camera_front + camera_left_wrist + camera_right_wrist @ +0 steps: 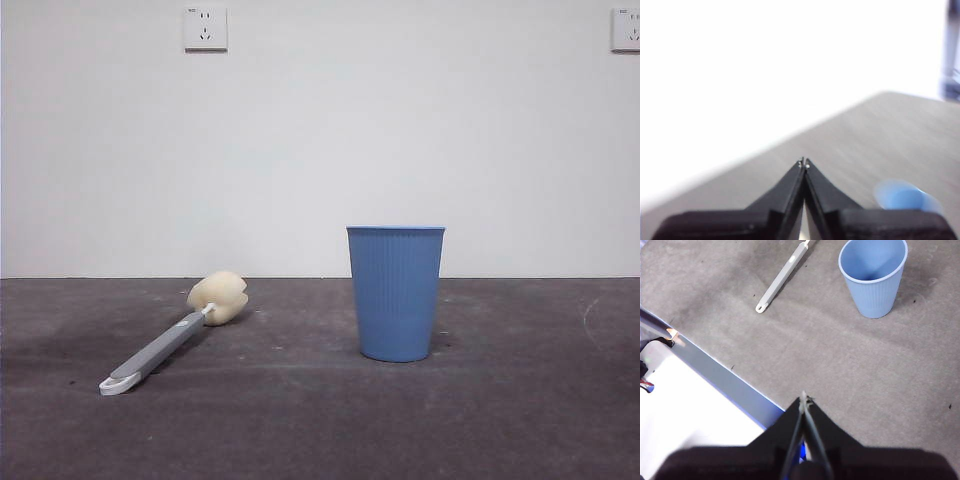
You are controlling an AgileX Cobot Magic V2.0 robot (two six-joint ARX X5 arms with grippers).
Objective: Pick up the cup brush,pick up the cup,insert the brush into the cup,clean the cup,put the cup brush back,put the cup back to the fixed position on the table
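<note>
Where scuffed grey table [520, 420] ends, a white wall [320, 140] rises.

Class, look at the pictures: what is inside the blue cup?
The right wrist view looks down into the cup: only its bare blue inner wall shows, nothing in it. The cup brush lies apart on the table. The front view hides the inside.

Cup [396, 293]: mid blue, fine vertical ribs down the wall, smooth plain band at the rim; inside same blue, paler in the right wrist view.

Cup brush [172, 338]: grey handle, white looped end, short white neck, cream-yellow sponge head.

Desk [300, 420]: matte dark grey, mottled, faint pale scuffs, one thin pale arc mark at the far right side.

Wall [320, 140]: plain off-white. Two white sockets [205, 28] high up.

Left gripper [804, 165] and right gripper [804, 401]: jaws black.
</note>
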